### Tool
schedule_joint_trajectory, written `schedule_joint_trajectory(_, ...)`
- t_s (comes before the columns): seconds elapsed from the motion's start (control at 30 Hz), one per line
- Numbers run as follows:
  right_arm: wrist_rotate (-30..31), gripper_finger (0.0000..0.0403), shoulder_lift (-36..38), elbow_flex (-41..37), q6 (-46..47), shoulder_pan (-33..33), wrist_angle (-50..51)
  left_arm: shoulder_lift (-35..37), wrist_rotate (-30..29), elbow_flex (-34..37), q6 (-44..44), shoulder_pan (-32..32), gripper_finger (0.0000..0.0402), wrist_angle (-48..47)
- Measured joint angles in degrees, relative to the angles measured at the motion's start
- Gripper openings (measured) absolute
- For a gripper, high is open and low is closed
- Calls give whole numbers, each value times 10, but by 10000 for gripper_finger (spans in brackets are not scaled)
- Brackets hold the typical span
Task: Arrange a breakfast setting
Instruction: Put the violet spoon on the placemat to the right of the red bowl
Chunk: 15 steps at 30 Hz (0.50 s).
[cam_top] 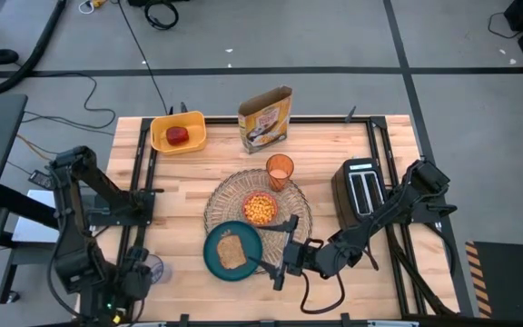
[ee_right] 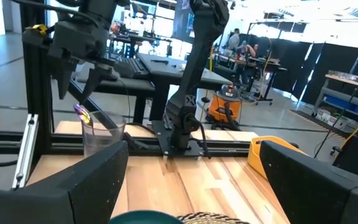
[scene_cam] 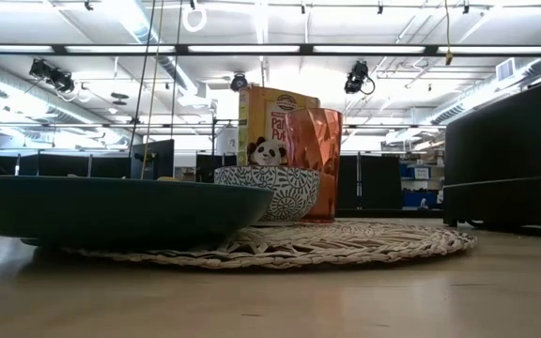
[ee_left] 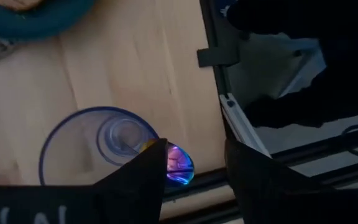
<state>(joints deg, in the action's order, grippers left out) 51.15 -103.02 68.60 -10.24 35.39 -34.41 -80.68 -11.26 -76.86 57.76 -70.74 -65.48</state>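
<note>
The mat (cam_top: 257,202) lies mid-table with the bowl (cam_top: 260,209) at its centre, the cup (cam_top: 280,170) on its far edge and the plate (cam_top: 232,252) with toast overlapping its near-left edge. The apple (cam_top: 179,135) sits in the yellow bin (cam_top: 195,121) at the far left.

The left gripper (ee_left: 194,165) hovers with fingers spread, holding nothing, over a clear glass (ee_left: 98,146) at the near-left corner; the spoon (ee_left: 178,165) stands in that glass.

The right gripper (cam_top: 284,257) is open and empty just right of the plate.

Risks:
- The glass looks light, so closing on the spoon off-centre could tip it or drag it off the near edge.
- The right gripper could nudge the plate off the mat.
</note>
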Motion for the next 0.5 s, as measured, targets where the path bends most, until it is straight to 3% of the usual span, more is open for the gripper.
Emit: schedule_joint_trajectory(0.5,-2,373,0,0,2,1,10,-38,-17,0,35,-15,169,-36)
